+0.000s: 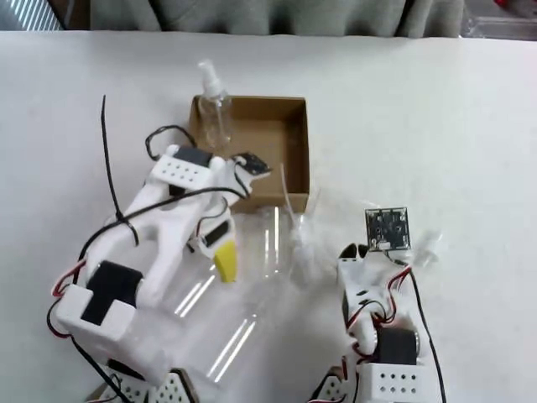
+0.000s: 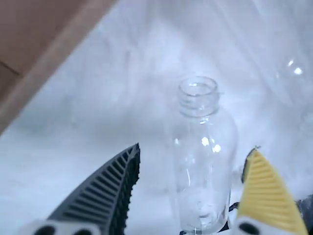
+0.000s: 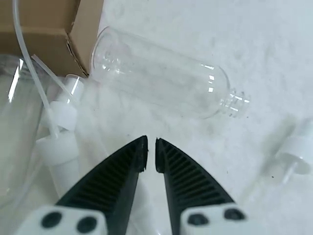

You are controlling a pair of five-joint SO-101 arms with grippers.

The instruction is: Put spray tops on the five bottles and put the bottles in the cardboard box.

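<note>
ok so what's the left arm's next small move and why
Probably close the left tool on the clear bottle. The bottle sits between its open fingers, with a gap on the dark finger's side, and its neck is bare, so a firm hold would steady it for a spray top.

Cardboard box (image 1: 268, 138): brown, open-topped, on the white table.
Capped bottle (image 1: 214, 105): clear, upright in the box's far left corner, white spray top fitted.
Uncapped bottle (image 3: 161, 81): clear, on its side, base near a box corner.
Second uncapped bottle (image 2: 203, 156): clear, threaded neck open.
Spray tops (image 3: 56, 142): white, with dip tubes, loose just beside the box.
Lone spray top (image 3: 293, 159): near the lying bottle's neck.
</note>
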